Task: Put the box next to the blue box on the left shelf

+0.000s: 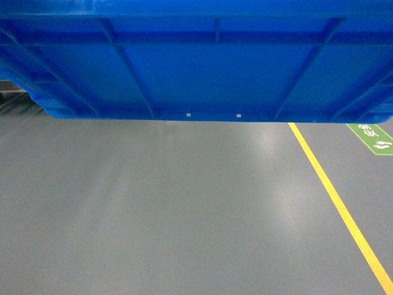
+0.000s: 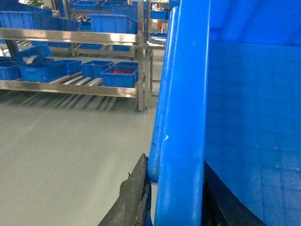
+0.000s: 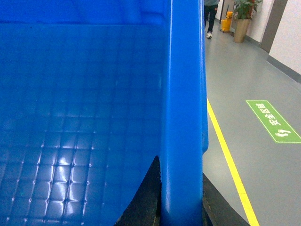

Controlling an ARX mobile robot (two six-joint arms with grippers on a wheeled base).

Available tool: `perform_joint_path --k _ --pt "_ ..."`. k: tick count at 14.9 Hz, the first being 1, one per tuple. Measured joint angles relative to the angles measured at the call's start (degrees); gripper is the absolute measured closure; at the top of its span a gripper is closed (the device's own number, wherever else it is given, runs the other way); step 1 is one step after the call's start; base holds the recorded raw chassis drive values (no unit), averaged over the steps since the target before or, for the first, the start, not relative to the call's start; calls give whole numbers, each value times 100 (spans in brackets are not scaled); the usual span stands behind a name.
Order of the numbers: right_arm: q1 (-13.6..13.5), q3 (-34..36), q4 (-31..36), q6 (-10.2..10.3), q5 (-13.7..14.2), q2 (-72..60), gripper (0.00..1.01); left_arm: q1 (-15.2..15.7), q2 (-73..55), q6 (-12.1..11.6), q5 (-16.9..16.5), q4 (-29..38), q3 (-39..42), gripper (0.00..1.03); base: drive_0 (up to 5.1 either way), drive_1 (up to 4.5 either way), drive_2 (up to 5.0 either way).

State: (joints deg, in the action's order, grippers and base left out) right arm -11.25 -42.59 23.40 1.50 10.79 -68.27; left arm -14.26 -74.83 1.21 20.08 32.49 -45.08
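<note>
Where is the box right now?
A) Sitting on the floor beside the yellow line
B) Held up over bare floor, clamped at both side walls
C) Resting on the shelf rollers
B: the box hangs over grey floor, with the left gripper and right gripper each straddling a wall.

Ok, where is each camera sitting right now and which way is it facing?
Head: on the robot, looking forward and down under the box to grey floor and a yellow line; no body shows.
Left wrist: at the box's left rim, facing the roller shelf; left hand clamps the wall.
Right wrist: at the right rim; right hand clamps it.
All share the box.
</note>
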Motion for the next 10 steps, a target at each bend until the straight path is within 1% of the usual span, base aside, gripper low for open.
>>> perform_joint_path --k 10 --pt "0 2 -24 0 2 0 92 -11 0 4 9 -26 2 86 5 420 -410"
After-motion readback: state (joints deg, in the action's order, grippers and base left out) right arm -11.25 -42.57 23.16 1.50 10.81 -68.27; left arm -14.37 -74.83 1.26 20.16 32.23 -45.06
